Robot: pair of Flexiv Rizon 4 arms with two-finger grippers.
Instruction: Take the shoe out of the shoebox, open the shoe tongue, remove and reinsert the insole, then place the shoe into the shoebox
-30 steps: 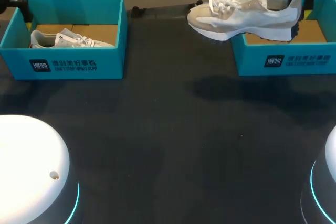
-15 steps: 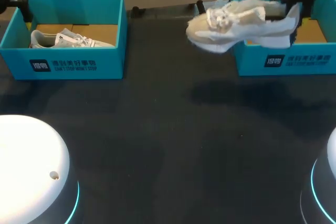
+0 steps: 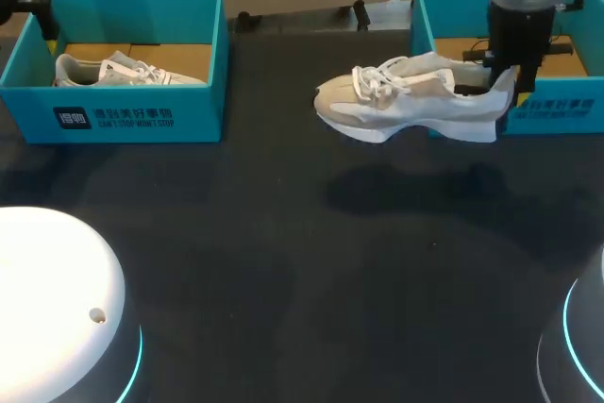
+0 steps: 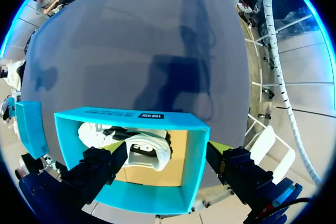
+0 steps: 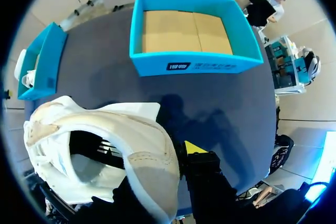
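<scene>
table (image 3: 283, 261): dark; both boxes are set along its far edge, and wide bare room is left across the middle and near side.
left shoebox (image 3: 132, 120): teal, far left; a second shoe (image 3: 123, 71) is laid on its cardboard floor, its sole hidden by the near wall.
right shoebox (image 3: 557, 110): teal, far right, cut off at the right; only a cardboard floor is seen inside.
shoe (image 3: 406, 106): pale, held in the air near and left of the right shoebox, toe to the left.
right gripper (image 5: 152, 150): clamped on the shoe's heel, the inner finger largely hidden.
left gripper (image 4: 168, 150): held above the left shoebox, fingers wide apart, nothing gripped.
</scene>
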